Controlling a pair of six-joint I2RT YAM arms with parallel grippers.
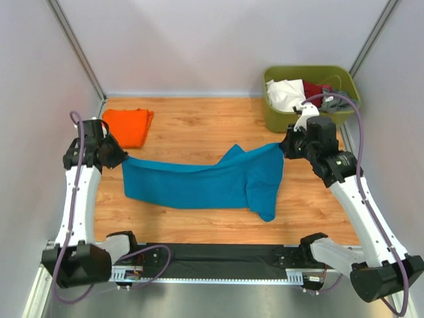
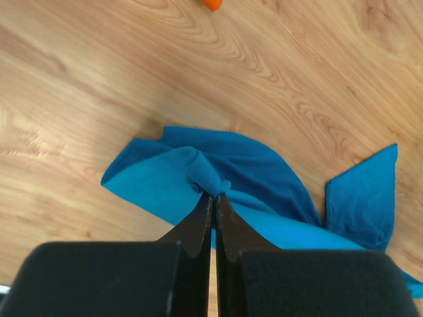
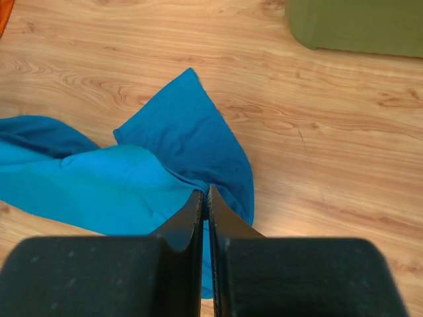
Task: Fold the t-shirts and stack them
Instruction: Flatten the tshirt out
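I can't read any text, label, brand, number or sign in any of my three views.

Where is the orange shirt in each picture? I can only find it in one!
Top external: the orange t-shirt lies at the upper left, easy to see.
Left wrist: only a tiny orange bit peeks in at the top edge.
Right wrist: just a sliver in the top left corner.
Shared landmark: the blue t-shirt spreads across all three views.
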